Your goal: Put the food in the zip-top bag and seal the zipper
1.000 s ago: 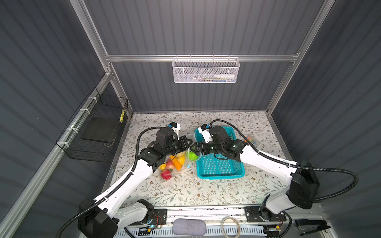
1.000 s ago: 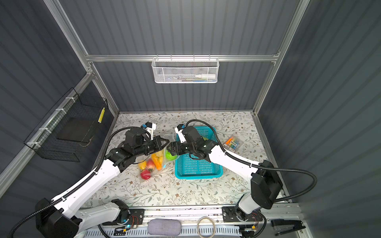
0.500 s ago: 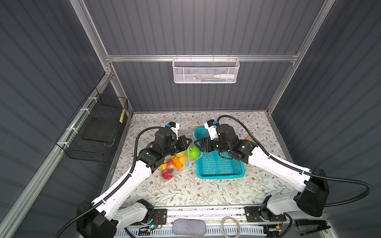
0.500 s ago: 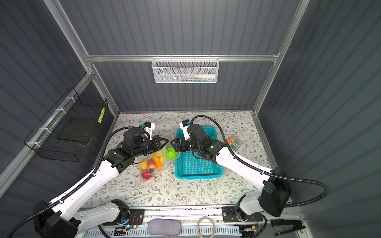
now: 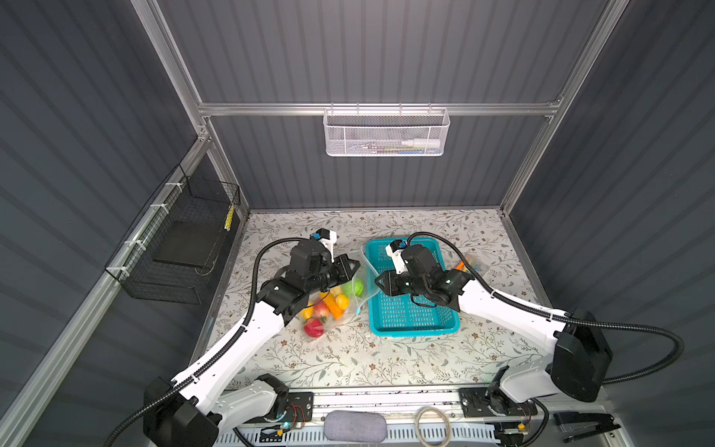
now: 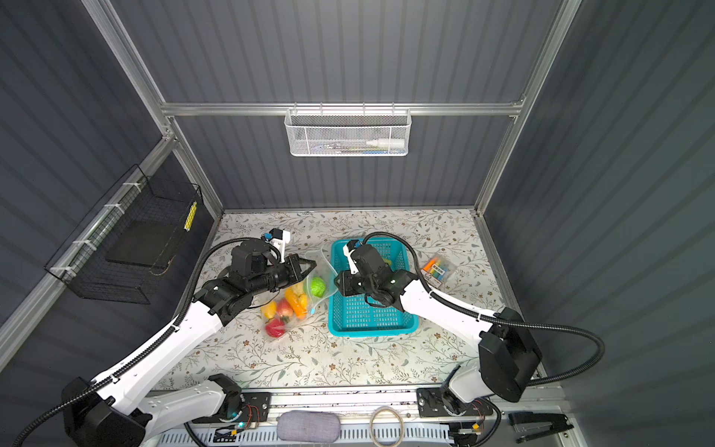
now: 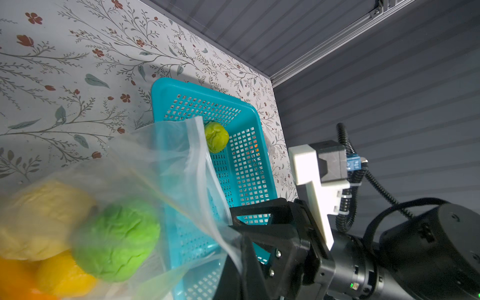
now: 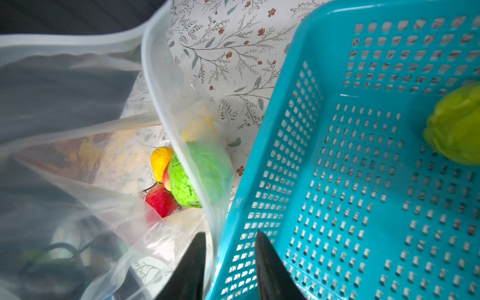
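Clamps left gripper (image 5: 353, 268) jaws on the zip-top bag (image 5: 350, 305) rim in both top views, arms angled inward; counts seven food pieces (image 6: 296, 303) inside. Left wrist: finds one green vegetable (image 7: 216, 137) in the teal basket (image 7: 166, 91). Right wrist: shows right gripper (image 8: 230, 242) jaws parted astride the bag rim.

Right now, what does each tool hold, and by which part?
Left tool: the bag, by its mouth edge. Right tool: nothing gripped yet, it seems; its jaws stand apart around the bag's rim.
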{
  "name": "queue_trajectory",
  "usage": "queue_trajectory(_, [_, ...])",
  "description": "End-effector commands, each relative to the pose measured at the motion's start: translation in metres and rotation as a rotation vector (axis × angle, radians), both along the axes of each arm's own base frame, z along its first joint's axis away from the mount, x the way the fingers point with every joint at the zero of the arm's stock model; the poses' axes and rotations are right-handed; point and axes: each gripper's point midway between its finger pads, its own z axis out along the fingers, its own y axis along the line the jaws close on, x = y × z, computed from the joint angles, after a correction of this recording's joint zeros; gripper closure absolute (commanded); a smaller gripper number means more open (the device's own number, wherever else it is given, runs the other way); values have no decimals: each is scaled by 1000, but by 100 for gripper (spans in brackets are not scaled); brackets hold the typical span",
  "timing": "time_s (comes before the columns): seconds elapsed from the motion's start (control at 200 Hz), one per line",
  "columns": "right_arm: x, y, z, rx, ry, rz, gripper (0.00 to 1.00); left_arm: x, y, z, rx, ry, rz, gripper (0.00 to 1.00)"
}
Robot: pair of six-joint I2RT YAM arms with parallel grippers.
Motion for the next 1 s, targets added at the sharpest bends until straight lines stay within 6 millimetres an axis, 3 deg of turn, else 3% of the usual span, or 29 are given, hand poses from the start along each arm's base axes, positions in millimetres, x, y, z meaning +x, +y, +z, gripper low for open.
queue_trajectory(0.0, [3,4,4,7,-1,5,82,-3,1,9,-14,-17,5,100])
queue_trajectory(0.065, [3,4,9,11,-7,4,100,-3,2,8,-10,-16,8,100])
queue_trajectory(0.185, [2,4,29,35,-38,15,100,-2,11,10,31,-34,38,100])
queue_trajectory(0.295, [1,5,58,74,-86,30,100,0,28,24,93,-95,96,100])
queue_trajectory(0.645, [-9,24,140,269,-194,129,100,-8,94,102,278,-307,302,100])
queue_trajectory(0.76, [-13,24,158,330,-235,142,100,-14,113,119,287,-363,371,100])
queue_trajectory(0.87, [-17,25,164,369,-238,158,100,-17,122,119,315,-374,401,100])
queue_trajectory(0.995, [-34,32,183,490,-255,247,100,-13,121,97,356,-335,394,100])
